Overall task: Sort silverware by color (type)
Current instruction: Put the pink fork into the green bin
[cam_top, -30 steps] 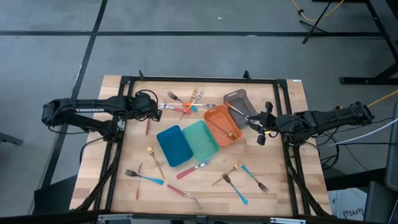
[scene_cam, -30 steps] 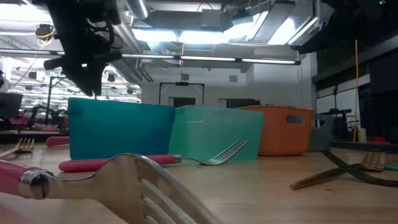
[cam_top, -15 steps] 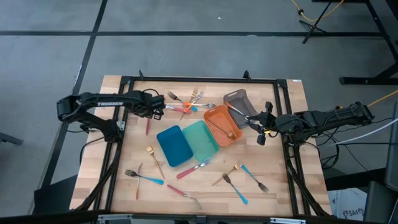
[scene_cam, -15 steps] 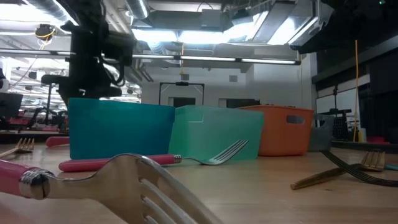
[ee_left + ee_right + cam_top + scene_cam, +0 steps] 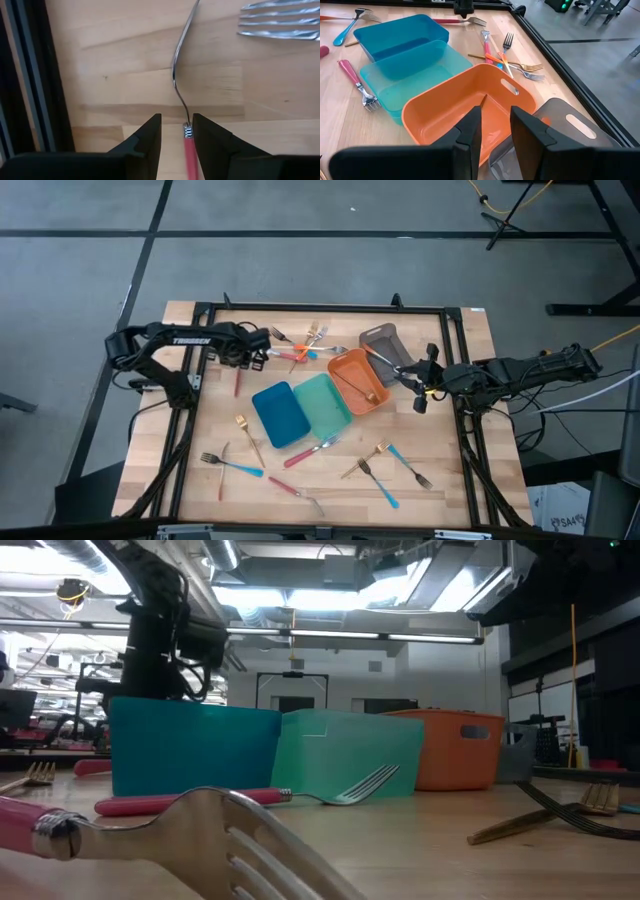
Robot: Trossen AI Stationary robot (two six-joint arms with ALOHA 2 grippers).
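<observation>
High view: left gripper is seen at the far-left part of the table, at the left edge of the far pile of forks. Right gripper is parked just right of the orange tray, w/ the grey tray on its far side. Blue tray and teal tray sit mid-table. More silverware is scattered near side: blue-handled forks, a pink-handled fork, gold ones. A gold piece already lies in the orange tray.

Low view: the left arm is seen coming down behind the blue tray; its fingertips are hidden. A pink-handled fork lies in front of the trays.

Left wrist view: jaws stand apart, nothing held. The red-handled fork lies straight ahead, its collar and handle start sitting in the gap betw. the fingers.

Right wrist view: jaws apart, empty, hanging to the right of the orange tray.

Step judged: approach/line-up for a pick of the red-handled fork by the left arm; sorting is at an early stage, most pieces not yet binned. Next move prob. calls for a short drop to the wood, jaws straddling the handle, then closing. The slim handle lies flat, so fingertips must reach right down to the table.
</observation>
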